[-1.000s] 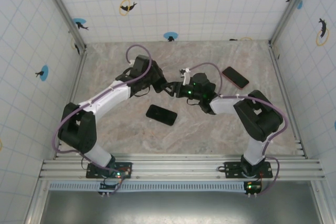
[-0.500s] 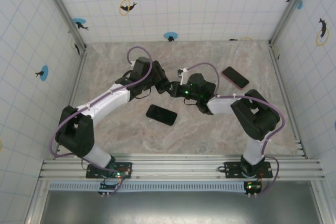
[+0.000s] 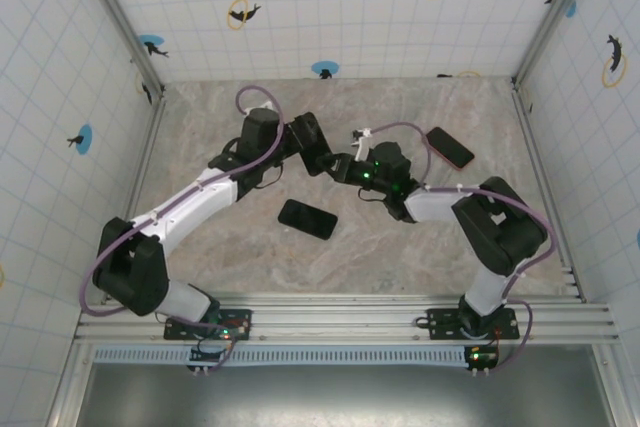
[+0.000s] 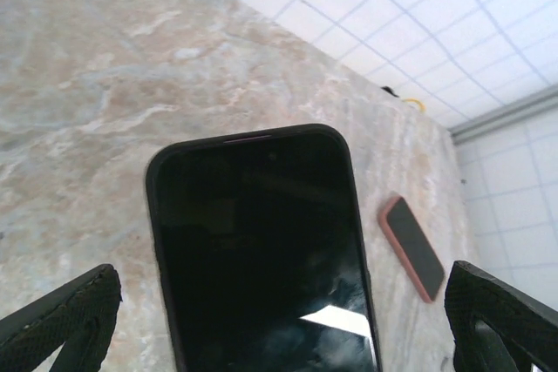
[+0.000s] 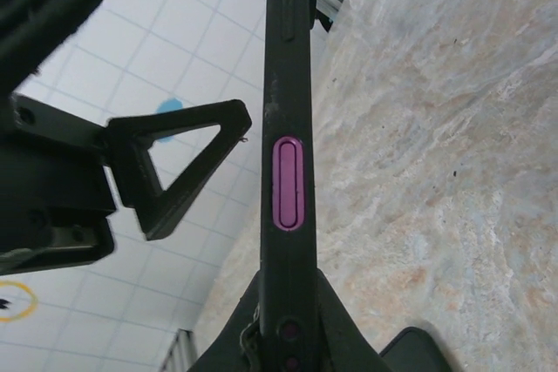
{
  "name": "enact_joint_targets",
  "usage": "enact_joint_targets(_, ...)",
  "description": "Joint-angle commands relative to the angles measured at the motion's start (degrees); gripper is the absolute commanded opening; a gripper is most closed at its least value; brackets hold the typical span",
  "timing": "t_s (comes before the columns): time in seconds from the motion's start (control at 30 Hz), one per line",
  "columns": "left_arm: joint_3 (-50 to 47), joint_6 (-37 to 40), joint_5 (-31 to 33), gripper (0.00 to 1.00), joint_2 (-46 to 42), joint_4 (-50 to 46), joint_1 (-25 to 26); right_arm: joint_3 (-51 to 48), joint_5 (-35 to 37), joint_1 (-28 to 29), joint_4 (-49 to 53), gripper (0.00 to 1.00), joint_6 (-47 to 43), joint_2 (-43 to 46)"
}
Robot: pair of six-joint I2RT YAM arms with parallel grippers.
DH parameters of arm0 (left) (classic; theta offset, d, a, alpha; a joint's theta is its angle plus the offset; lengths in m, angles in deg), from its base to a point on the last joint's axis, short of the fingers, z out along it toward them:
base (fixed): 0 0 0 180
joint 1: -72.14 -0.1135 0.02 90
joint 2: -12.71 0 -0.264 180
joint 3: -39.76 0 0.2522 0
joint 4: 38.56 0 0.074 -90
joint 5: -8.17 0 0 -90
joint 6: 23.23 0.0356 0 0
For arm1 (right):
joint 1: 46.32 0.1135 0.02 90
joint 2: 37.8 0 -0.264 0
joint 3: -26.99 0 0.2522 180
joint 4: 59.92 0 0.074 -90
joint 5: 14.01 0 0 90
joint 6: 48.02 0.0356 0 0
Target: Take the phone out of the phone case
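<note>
A phone in a black case (image 4: 261,241) is held off the table, its dark screen facing the left wrist camera. In the right wrist view the phone (image 5: 286,84) is edge-on, showing a purple side button. My right gripper (image 5: 288,320) is shut on its lower end. My left gripper (image 4: 279,320) is open, with one fingertip (image 4: 65,320) on each side of the phone and apart from it. From above, the left gripper (image 3: 312,145) and the right gripper (image 3: 341,166) meet at mid-table.
A second black phone or case (image 3: 307,218) lies flat on the marble table (image 3: 220,247) in front of the grippers. A red-cased phone (image 3: 449,147) lies at the back right, also in the left wrist view (image 4: 411,248). Tiled walls enclose the table.
The right gripper has closed on the cased phone. The left gripper has opened wider and moved toward the back wall.
</note>
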Motion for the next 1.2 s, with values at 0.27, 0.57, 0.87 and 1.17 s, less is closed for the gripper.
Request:
enact_joint_targets(0.27,-1.4,-2.1,-28.2,0.92,2.0,20.6,-6.0,-7.0,-4.8,-3.3,-22.7,0.02,16.9,7.9)
enact_joint_targets(0.57,0.2,-10.7,-40.9,0.68,6.2,33.4,-6.2,-9.2,-5.6,-4.7,-34.2,0.01,27.0,7.3)
enact_joint_targets(0.87,4.0,-12.7,-45.1,0.35,8.8,35.4,-8.5,-11.0,-7.4,-4.6,-34.3,0.01,28.0,8.7)
enact_joint_targets(1.17,3.1,-17.1,-46.9,0.07,9.3,40.4,-8.5,-10.9,-7.4,-4.5,-34.6,0.02,28.4,8.7)
